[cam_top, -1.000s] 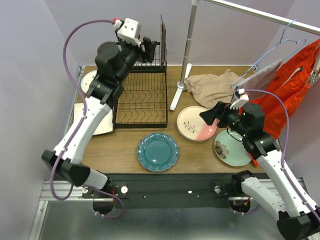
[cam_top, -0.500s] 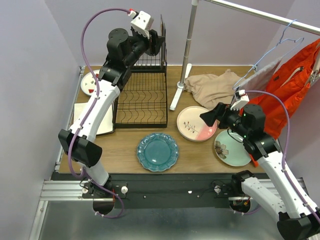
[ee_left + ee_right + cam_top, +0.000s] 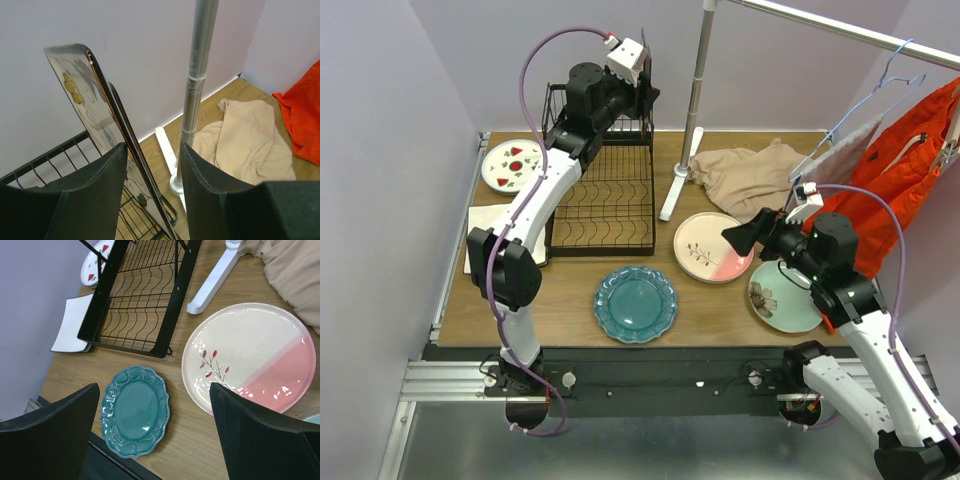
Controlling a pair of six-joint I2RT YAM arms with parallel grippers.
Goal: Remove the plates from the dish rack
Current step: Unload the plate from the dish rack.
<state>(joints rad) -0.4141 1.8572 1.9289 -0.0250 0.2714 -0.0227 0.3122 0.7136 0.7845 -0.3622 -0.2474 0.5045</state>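
Note:
The black wire dish rack (image 3: 605, 195) stands at the back left. One square floral plate (image 3: 85, 95) is upright on edge at the rack's back right corner (image 3: 647, 128). My left gripper (image 3: 645, 95) is open and straddles that plate's edge. In the left wrist view the plate runs between the fingers (image 3: 152, 147), close to the left one and apart from the right one. My right gripper (image 3: 735, 235) hangs open and empty above the table, at the right edge of the cream-pink plate (image 3: 250, 357).
On the table lie the teal plate (image 3: 635, 303), cream-pink plate (image 3: 713, 247), pale green floral plate (image 3: 782, 297), red-fruit plate (image 3: 512, 165) and a white square plate (image 3: 72, 325). A clothes-rail pole (image 3: 695, 100), beige cloth (image 3: 750, 175) and orange garment (image 3: 900, 170) are to the right.
My left arm has swung back and right along the rack to the upright plate, and its jaws have narrowed around the edge. The red-fruit plate is now uncovered. The right arm has stayed still.

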